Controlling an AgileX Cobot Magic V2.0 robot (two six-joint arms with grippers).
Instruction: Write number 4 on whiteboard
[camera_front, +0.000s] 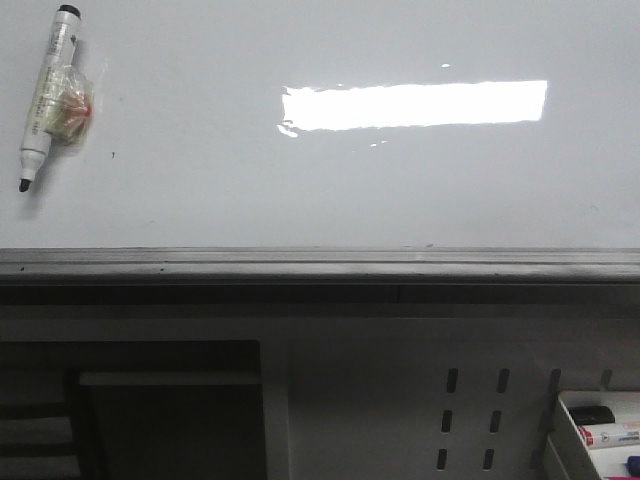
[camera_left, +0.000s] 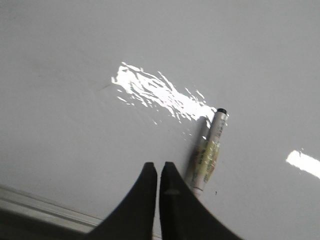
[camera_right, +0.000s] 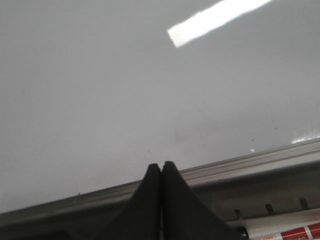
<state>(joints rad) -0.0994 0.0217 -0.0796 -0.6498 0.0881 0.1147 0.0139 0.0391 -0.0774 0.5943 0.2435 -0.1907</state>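
Both of my pincers are clenched on nothing: my left pincer (camera_left: 158, 172) hangs just beside the marker (camera_front: 48, 95), while my right pincer (camera_right: 161, 172) points at the grey lower edge (camera_front: 320, 263) of the whiteboard (camera_front: 330, 190). No number 4 has been drawn; the glossy board carries only a bright reflected light (camera_front: 415, 104). The marker lies near the board's far left, black tip toward the grey edge (a crumpled clear wrap clings to its barrel). It looks light, stiff and smooth, likely to roll or slip, so I judge the upper barrel, clear of the wrap, the best hold. More markers sit in a tray (camera_front: 600, 435) lower right.
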